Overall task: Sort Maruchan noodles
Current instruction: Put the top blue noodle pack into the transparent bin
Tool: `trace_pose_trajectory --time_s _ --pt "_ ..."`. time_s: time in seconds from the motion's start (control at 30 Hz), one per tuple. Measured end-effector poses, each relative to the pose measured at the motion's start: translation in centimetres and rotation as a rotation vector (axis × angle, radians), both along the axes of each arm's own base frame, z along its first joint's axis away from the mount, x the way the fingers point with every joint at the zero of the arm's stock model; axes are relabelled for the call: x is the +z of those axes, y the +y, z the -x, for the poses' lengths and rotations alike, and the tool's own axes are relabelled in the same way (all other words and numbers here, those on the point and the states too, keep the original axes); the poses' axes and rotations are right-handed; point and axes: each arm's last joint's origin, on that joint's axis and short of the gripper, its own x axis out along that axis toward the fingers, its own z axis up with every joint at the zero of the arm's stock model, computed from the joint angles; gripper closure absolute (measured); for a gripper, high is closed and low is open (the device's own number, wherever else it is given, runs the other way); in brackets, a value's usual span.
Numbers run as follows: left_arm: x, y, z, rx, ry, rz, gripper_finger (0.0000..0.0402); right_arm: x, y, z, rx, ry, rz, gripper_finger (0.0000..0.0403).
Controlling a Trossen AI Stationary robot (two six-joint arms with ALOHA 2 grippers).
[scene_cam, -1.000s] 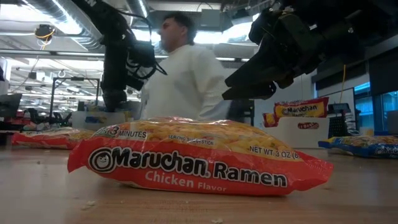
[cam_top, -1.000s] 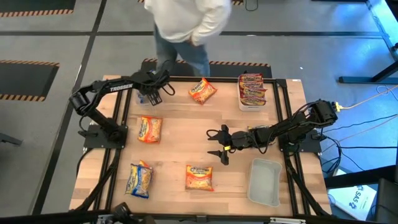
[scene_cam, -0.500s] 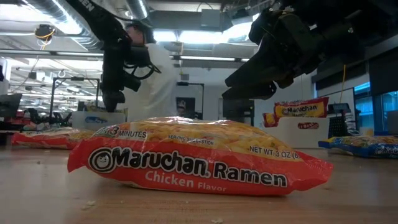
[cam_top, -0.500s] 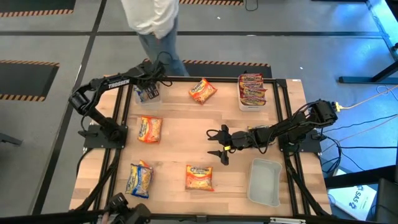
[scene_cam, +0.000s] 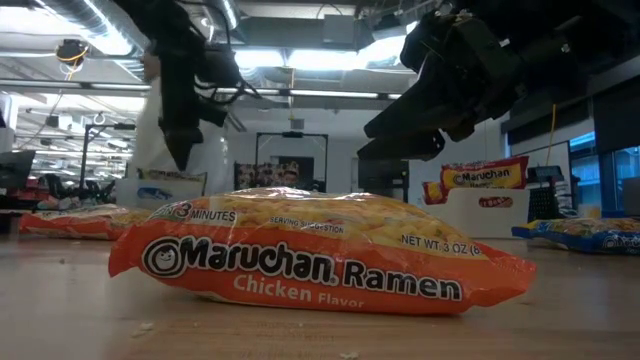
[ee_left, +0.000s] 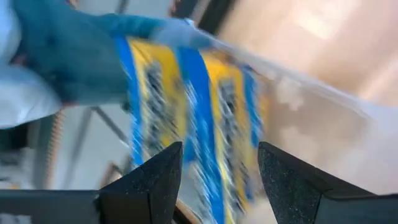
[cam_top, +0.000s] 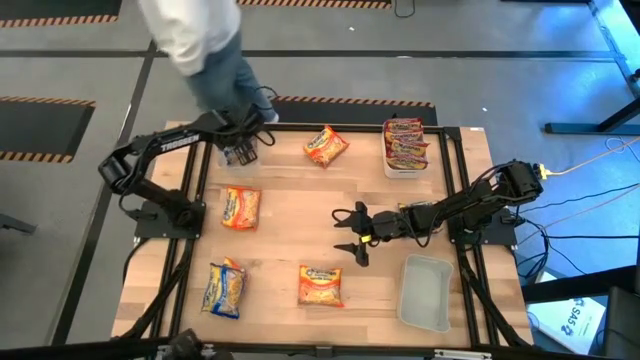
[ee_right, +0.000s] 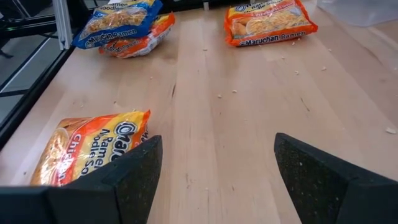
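Note:
My left gripper [cam_top: 244,148] hangs open over a clear tub [cam_top: 232,160] at the table's far left. Blue-and-yellow Maruchan noodles [ee_left: 205,118] lie in that tub, below and clear of my left gripper [ee_left: 217,180]. My right gripper [cam_top: 352,232] stands open above mid-table with nothing between its fingers. Orange packets lie flat on the wood at the far middle [cam_top: 325,146], the left [cam_top: 240,208] and the near middle [cam_top: 320,285]. A blue packet lies on an orange one at the near left [cam_top: 223,288]. Red packets fill a tub [cam_top: 404,145] at the far right.
An empty clear tub [cam_top: 425,291] stands at the near right. A person [cam_top: 195,45] in a white top and jeans is beyond the table's far left corner, close to my left arm. Bare wood lies between the packets in the table's middle.
My left gripper has risen a little above the far-left tub, staying open; the blue-and-yellow packets stay in the tub. The person behind the table has walked along the far edge toward the left.

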Motion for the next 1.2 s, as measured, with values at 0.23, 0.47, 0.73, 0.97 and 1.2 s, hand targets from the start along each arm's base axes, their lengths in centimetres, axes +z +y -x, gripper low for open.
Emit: trace_pose_trajectory --time_s 0.23,0.47,0.73,0.97,1.2 --pt "-1.6 -1.2 1.7 0.08 0.047 0.148 0.0199 0.0 0.0 0.0 0.001 -0.001 0.009 0.0109" --pt "-3.5 0.0 2.3 0.111 0.161 0.031 0.0199 0.0 0.0 0.0 -0.004 -0.002 0.013 0.0109" --pt "-3.5 2.3 2.2 0.072 0.17 -0.087 0.0199 0.0 0.0 0.0 0.001 -0.001 0.008 0.0109" --pt "-4.1 3.0 2.5 0.047 0.148 -0.031 0.0199 0.0 0.0 0.0 0.002 0.0 0.007 0.0109" --pt "-4.0 1.8 2.0 0.028 0.158 -0.005 0.0199 0.0 0.0 0.0 0.012 0.0 0.003 0.0109"
